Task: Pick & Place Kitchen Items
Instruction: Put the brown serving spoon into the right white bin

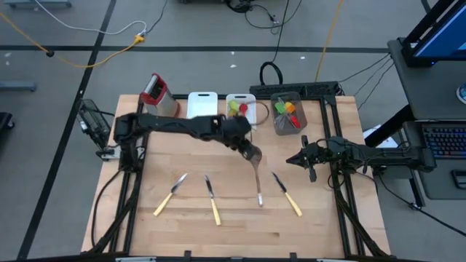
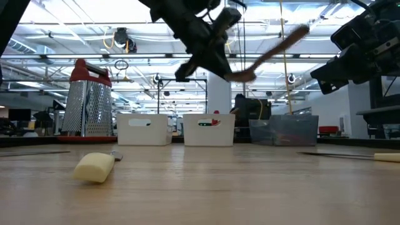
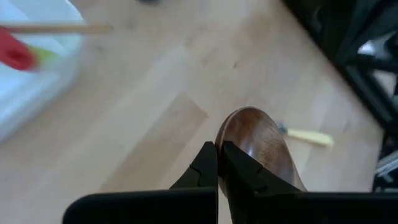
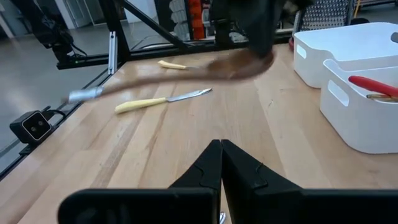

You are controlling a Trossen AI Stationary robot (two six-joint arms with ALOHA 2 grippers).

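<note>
Lying closest on the wooden table [image 2: 206,194] is a cream knife handle [image 2: 94,167], one of three cream-handled knives [image 1: 170,193] spread across the front. Above the middle, the left gripper [image 1: 246,148] is clenching the bowl of a wooden spoon [image 1: 256,169], holding it lifted and tilted, its handle slanting out toward the table's front. Off to the side, the right gripper [image 1: 295,159] is hovering with its fingers pressed together, holding nothing. Along the back edge, a box grater [image 1: 158,94], two white trays [image 1: 203,105] and a grey tray [image 1: 288,114] are sitting, with coloured utensils [image 1: 238,108] inside.
</note>
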